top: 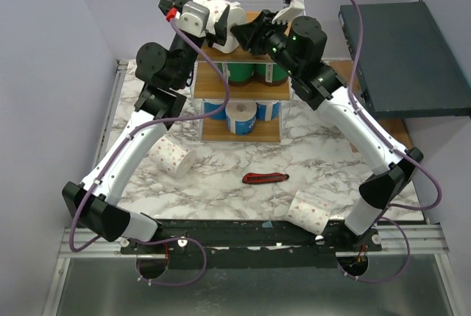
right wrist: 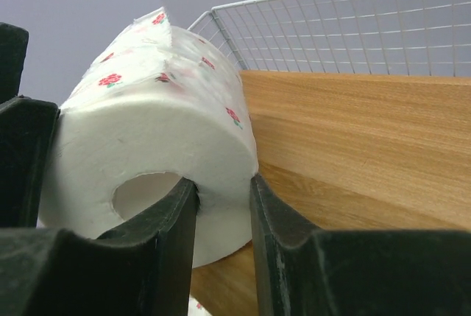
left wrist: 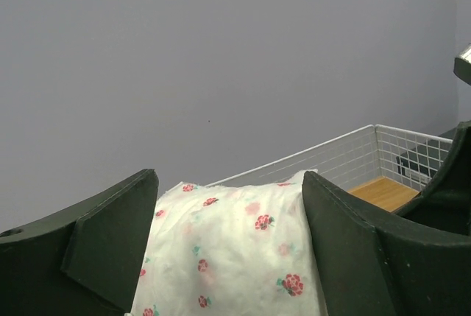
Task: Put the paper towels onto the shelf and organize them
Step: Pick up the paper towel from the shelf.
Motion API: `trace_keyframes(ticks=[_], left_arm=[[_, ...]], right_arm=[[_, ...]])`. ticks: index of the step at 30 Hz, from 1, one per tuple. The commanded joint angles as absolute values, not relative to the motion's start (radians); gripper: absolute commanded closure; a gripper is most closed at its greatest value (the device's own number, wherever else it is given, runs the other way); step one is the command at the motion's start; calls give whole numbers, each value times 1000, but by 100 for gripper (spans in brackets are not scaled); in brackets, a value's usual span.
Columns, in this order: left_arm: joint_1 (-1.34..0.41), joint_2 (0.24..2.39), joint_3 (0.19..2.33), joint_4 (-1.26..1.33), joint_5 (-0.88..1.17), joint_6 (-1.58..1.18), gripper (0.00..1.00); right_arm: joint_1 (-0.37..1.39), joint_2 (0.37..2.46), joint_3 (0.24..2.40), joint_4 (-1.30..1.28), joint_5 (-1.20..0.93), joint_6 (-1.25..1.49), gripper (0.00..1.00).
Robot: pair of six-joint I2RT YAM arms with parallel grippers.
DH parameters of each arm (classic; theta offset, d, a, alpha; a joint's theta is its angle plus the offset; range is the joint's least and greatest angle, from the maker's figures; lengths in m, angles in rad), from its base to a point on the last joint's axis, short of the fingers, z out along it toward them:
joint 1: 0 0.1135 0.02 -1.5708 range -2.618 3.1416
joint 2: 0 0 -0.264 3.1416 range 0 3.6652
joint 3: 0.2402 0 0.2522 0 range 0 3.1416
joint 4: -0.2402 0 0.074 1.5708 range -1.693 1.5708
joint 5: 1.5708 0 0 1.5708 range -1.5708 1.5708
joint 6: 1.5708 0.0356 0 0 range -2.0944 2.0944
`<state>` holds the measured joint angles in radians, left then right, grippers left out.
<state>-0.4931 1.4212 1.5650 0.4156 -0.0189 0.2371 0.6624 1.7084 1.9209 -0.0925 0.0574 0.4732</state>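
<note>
The left tool (left wrist: 229,183) is opening around a flowered roll (left wrist: 235,250), releasing it at the top tier (right wrist: 353,132) of the shelf (top: 243,133); the right tool (right wrist: 221,192) pinches the roll's wall beside its core, apparently to steady and square it. Another roll (top: 173,158) and a third roll (top: 309,211) lie on the surface (top: 221,165), not yet shelved.

Soft matt paper on the roll (right wrist: 147,139), smooth grained wood on the shelf (right wrist: 353,132) tier, matt dark plastic fingers (right wrist: 168,253)

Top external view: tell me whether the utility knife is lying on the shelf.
No, the utility knife lies on the marble table, in front of the shelf and apart from it.
</note>
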Motion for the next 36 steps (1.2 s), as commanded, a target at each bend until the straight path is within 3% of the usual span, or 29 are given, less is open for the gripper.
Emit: trace_keyframes(ticks=[1,6,12,18,24,36], left_arm=[[-486,1336,1525,499,-60,212,15],[-489,1252,1436,599,-93,207,8],[-489,1149,1307,702,-91,214,2],[-492,1029,1160,682,127,303,1],[-511,939,1046,604,198,434,1],[-524,850,979,562,206,422,1]], right_arm=[[657,1645,1943,-160,63,526,91],[656,1661,2083,-335,108,603,99],[657,1725,2314,-556,157,688,99],[657,1733,2398,-663,207,747,99],[657,1705,2395,-726,180,801,99],[658,1628,2360,-917,182,977,99]])
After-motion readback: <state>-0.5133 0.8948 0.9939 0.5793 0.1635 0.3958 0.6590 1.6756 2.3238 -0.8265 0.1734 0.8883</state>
